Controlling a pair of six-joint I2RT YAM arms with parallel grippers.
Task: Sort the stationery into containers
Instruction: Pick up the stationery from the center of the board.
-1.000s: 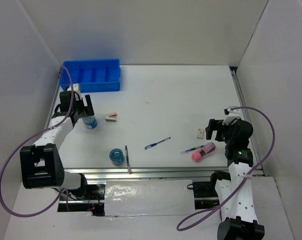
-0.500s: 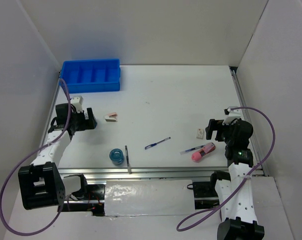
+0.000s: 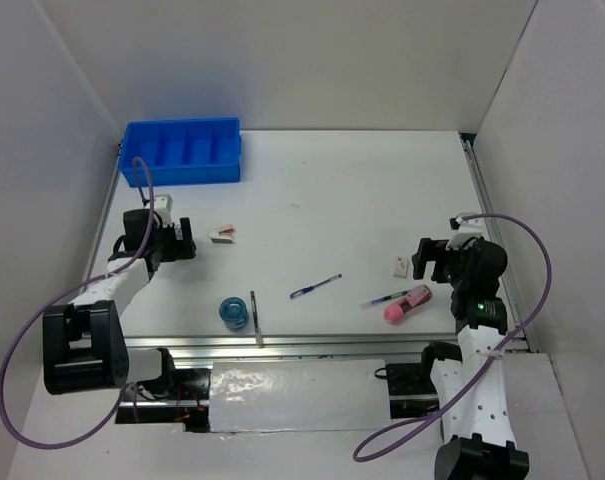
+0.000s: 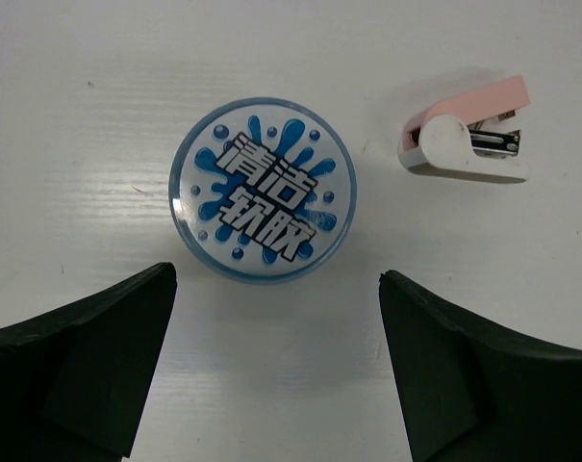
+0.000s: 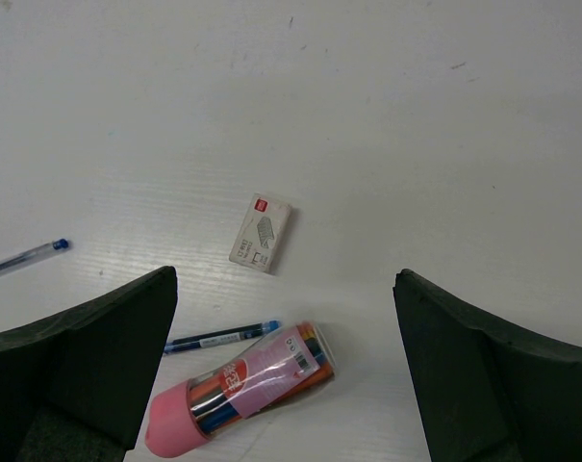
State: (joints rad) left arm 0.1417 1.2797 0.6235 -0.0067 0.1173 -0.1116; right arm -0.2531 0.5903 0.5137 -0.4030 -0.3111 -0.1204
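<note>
Now the left hand [image 4: 276, 327] has slid over the round blue-splashed tub [image 4: 262, 190], spread wide, holding nothing; the right hand [image 5: 286, 298] stays open, empty.

Two blue tubs [image 4: 262, 190] [image 3: 234, 312], one at the left claw [image 4: 276, 279]; two pens [image 3: 315, 287] [image 3: 385, 298]; one pink tube [image 3: 407, 305]; one stapler [image 4: 468, 135]; one staple box [image 5: 261, 233]; one dark stick [image 3: 255, 318]; one tray [image 3: 182, 152].

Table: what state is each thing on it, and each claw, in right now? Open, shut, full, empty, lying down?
Tray: looks empty.
Left gripper: open, empty, above tub.
Tub: flat, label up.
Stapler: on its side.
Second tub: lying flat.
Middle pen: lying loose.
Right pen: lying beside pink tube.
Pink tube: lying down, capped.
White box: lying flat.
Right gripper: open, empty.
</note>
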